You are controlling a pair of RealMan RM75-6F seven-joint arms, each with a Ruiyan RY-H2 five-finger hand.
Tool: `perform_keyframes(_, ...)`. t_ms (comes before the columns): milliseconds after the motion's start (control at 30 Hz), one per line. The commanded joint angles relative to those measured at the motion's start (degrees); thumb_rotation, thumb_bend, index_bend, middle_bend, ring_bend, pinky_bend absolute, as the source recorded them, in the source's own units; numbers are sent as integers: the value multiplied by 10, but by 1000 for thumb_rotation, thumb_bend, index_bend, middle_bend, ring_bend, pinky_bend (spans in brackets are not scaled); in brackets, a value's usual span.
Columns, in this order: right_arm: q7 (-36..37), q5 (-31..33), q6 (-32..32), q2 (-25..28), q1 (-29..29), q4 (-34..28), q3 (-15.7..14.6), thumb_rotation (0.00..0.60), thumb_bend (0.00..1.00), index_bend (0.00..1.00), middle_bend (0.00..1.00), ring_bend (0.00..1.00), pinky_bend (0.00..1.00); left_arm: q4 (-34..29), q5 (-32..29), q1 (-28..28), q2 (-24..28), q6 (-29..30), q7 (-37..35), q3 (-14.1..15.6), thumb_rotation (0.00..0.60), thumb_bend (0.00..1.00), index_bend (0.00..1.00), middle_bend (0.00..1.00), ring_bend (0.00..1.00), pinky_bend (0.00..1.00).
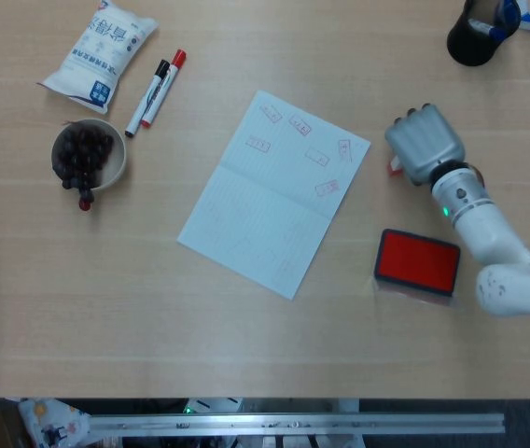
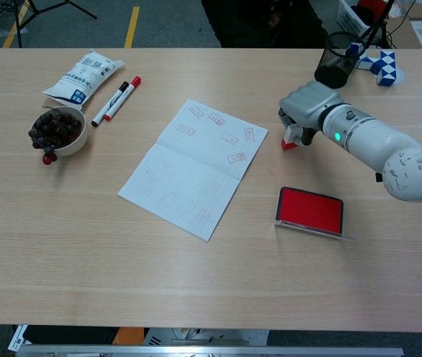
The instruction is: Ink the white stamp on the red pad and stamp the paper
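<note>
Right hand (image 2: 305,111) has its fingers (image 2: 291,126) curled down around the stamp (image 2: 290,140), which is white-bodied with a red base. The stamp's base looks to be on or just above the table (image 2: 196,275); contact is hard to confirm from either view. From the head camera only a small red-and-white sliver of the stamp (image 1: 395,166) shows at the left edge of the hand (image 1: 423,143).

The stamp sits just right of the paper (image 2: 194,167), off its edge, not on it. The paper lies angled at table centre, with several red stamp marks (image 2: 229,138) in its upper part. The red ink pad (image 2: 310,210) lies open, nearer the robot than the hand, apart from both stamp and paper.

Far left: a bowl of dark fruit (image 2: 56,129), two markers (image 2: 116,100) side by side, and a white snack bag (image 2: 83,74). A black mesh cup (image 2: 334,67) stands behind the hand near the far edge.

Left hand appears in neither view.
</note>
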Motion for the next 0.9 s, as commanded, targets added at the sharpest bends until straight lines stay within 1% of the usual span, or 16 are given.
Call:
perform_keyframes(33, 2, -3, -1, -1, -2, 0, 0, 600, 357, 565, 423, 346, 389, -1, -2, 0, 2, -1, 0, 0, 600, 175, 88, 88, 176, 99)
perform_keyframes(433, 3, -7, -4, -2, -5, 1, 0, 600, 351, 486, 410, 329, 377, -2, -3, -2, 5, -7, 0, 2, 600, 175, 87, 84, 176, 99)
perform_keyframes(600, 5, -11, -3, -2, -8, 1, -2, 600, 320, 456, 402, 321, 360, -4, -2, -3, 6, -7, 1, 3, 600, 175, 86, 82, 177, 99)
perform_keyframes(900, 11, -21, 4, 9, -12, -12, 2, 600, 317, 442, 402, 321, 357, -6, -2, -5, 8, -10, 1, 3, 600, 175, 76, 75, 177, 99)
